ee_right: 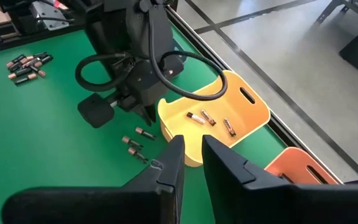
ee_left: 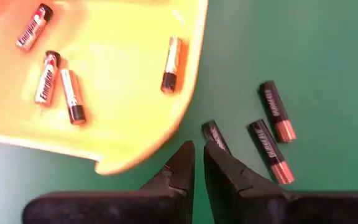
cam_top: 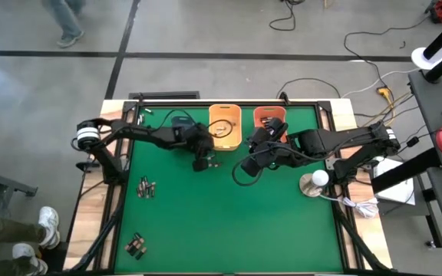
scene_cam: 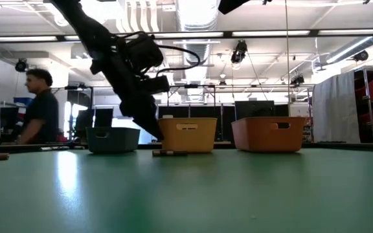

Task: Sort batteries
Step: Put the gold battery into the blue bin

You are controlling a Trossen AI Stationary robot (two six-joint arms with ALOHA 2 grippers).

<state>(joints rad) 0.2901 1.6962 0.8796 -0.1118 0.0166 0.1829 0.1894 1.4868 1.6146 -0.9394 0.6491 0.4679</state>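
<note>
Left gripper (cam_top: 202, 162) just beside yellow bin (cam_top: 225, 125); right gripper (cam_top: 253, 162) near orange bin (cam_top: 268, 119); batteries (cam_top: 146, 187) on green mat (cam_top: 229, 222).

Table: I see a green felt-like tabletop (cam_top: 229, 222) framed by a pale wooden border (cam_top: 367, 238).
Bins: a yellow-orange rectangular plastic bin (cam_top: 225, 125) sits at about 12 o'clock of the table; just beside it, toward 1 o'clock, an orange rectangular plastic bin (cam_top: 267, 117); a grey-blue rectangular plastic bin (scene_cam: 113, 139) shows from my table-level camera, at 9 o'clock of the yellow one.
Lamp: a white round-headed lamp (cam_top: 315, 182) at 3 o'clock, on the green tabletop.
Cables: loose cords (cam_top: 382, 80) on the grey floor at 1 o'clock.
People: one person in dark clothing (scene_cam: 39, 107) in the room; white shoes (cam_top: 46, 224) at 8 o'clock.
</note>
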